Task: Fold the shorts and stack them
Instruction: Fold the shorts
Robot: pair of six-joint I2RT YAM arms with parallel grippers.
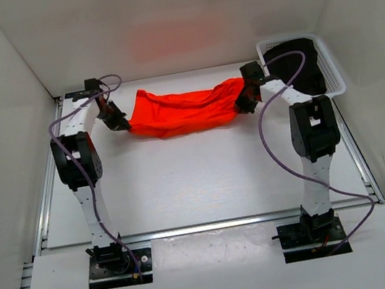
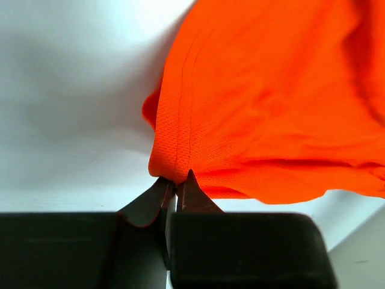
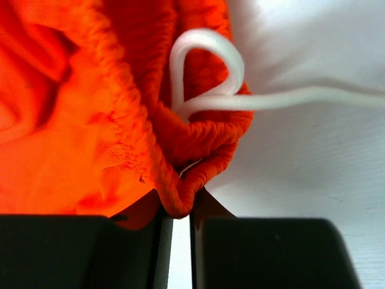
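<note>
Pinching at the far left, my left gripper (image 1: 117, 120) holds its 2 fingers pressed together on a stitched hem corner of the shorts (image 1: 183, 111). In the left wrist view the 2 tips meet right at that orange mesh edge, with white bench (image 2: 66, 120) behind it.

From there the shorts run as a bunched, wrinkled orange-red band across the far part of the bench (image 1: 198, 180), strung between my 2 grippers. I cannot tell whether the cloth lies on the surface or hangs just above it.

At the band's right end, my right gripper (image 1: 245, 99) is clamped on the gathered elastic waistband (image 3: 123, 114); in the right wrist view a fold of it sits squeezed between the 2 fingers. The white drawstring (image 3: 204, 57) loops just above that fold and trails off to the right.

Farther right, at the far right corner, a white basket (image 1: 337, 85) holds a dark cloth (image 1: 297, 62).
</note>
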